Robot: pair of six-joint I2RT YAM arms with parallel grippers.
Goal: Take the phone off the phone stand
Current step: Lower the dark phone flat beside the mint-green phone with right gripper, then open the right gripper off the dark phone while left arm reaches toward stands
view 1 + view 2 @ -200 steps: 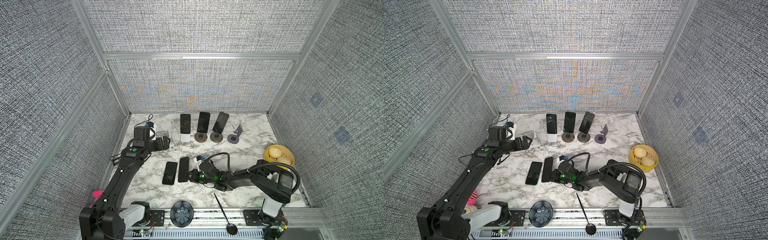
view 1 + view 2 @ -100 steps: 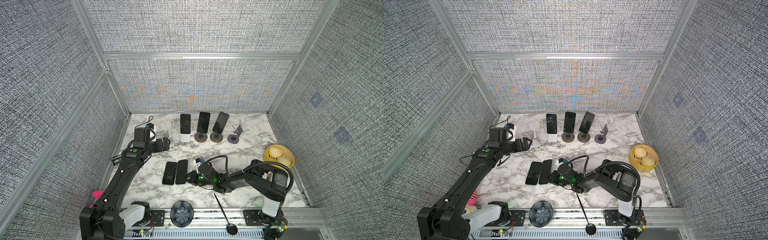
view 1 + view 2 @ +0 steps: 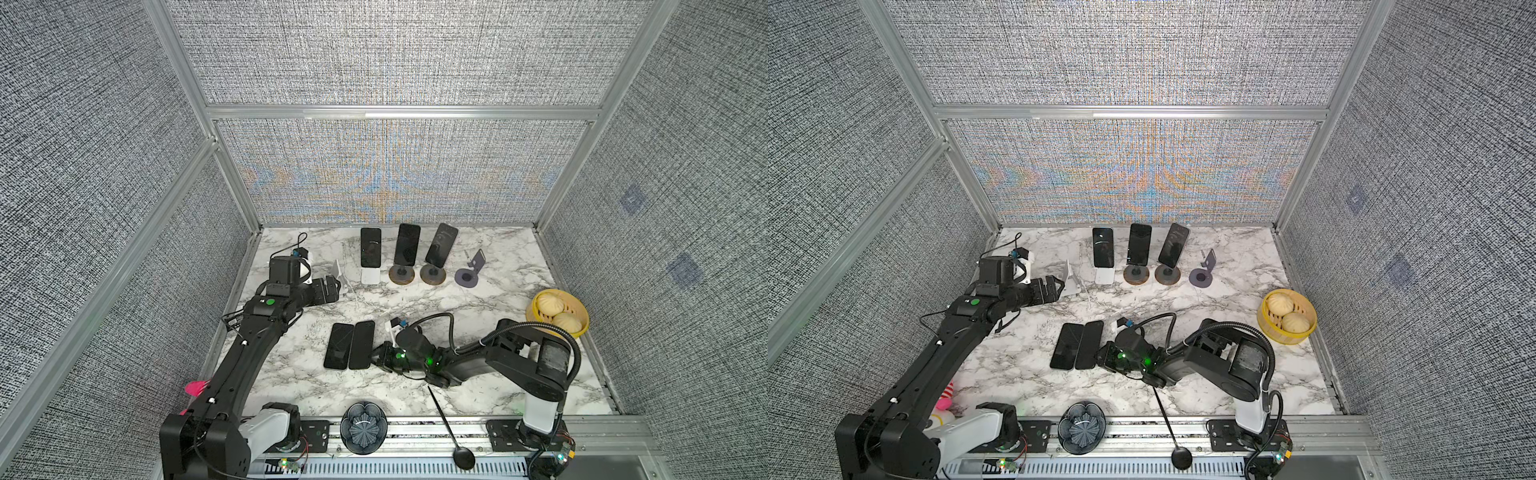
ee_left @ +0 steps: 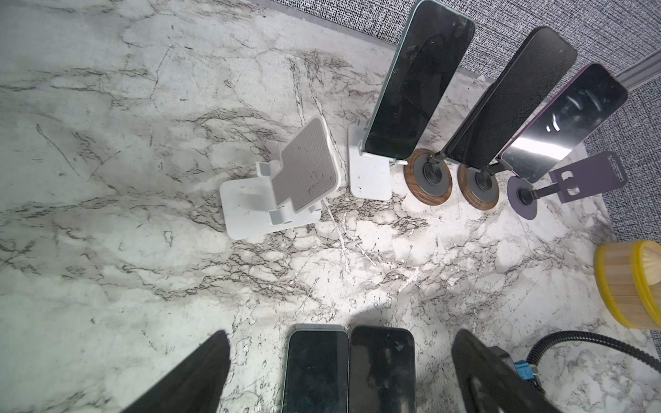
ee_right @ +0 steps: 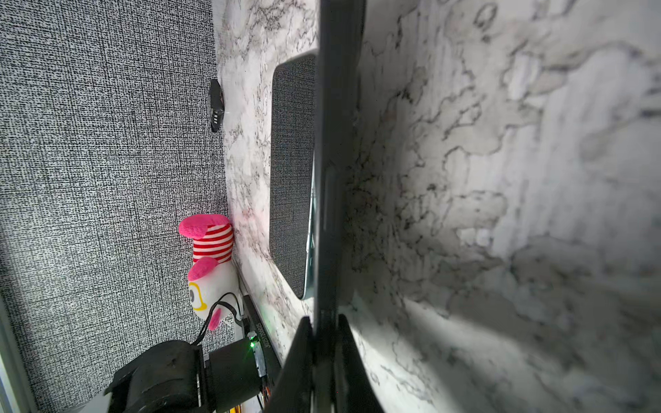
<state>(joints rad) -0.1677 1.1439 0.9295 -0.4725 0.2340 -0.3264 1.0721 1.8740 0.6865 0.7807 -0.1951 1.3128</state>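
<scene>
Two phones (image 3: pixel 1066 347) side by side on tabletop (image 3: pixel 498 291), left one flat, right one still held tilted; right jaws pinch end of right-hand phone (image 3: pixel 361 344), left jaws spread nr empty stand (image 4: pixel 304 171): open fully, then w/draw straight back w/o nudging either.
</scene>
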